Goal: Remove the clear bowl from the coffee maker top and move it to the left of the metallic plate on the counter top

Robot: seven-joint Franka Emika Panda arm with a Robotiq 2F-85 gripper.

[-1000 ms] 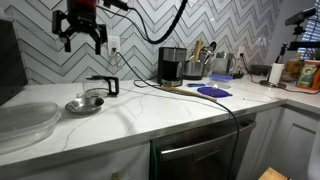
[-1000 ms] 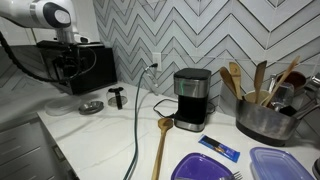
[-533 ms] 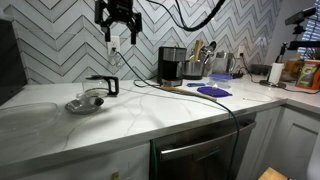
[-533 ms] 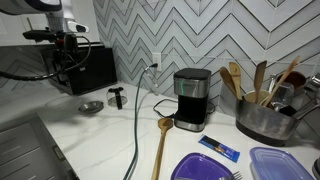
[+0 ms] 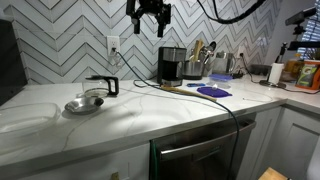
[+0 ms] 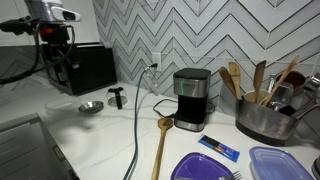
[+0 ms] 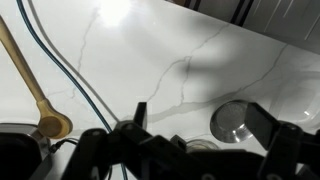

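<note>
My gripper (image 5: 148,14) hangs open and empty high over the counter top (image 5: 140,112), to the left of the coffee maker (image 5: 172,64). In the wrist view the two fingers (image 7: 202,118) are spread wide above the white slab. The metallic plate (image 5: 83,104) lies on the counter far to the left; it also shows in the wrist view (image 7: 236,120) and in an exterior view (image 6: 91,106). The coffee maker (image 6: 190,98) stands by the wall. I cannot make out the clear bowl on its top in any view.
A wooden spoon (image 6: 160,145) and a cable (image 6: 137,130) lie by the coffee maker. A large black appliance (image 6: 92,68) stands at the back. A glass coffee pot (image 5: 103,85) is near the plate. A blue-purple plate (image 5: 213,91) and a utensil pot (image 6: 262,118) stand beyond.
My arm has swung from above the metallic plate along the wall toward the coffee maker, staying high. The gripper stays open. Nothing on the counter has moved.
</note>
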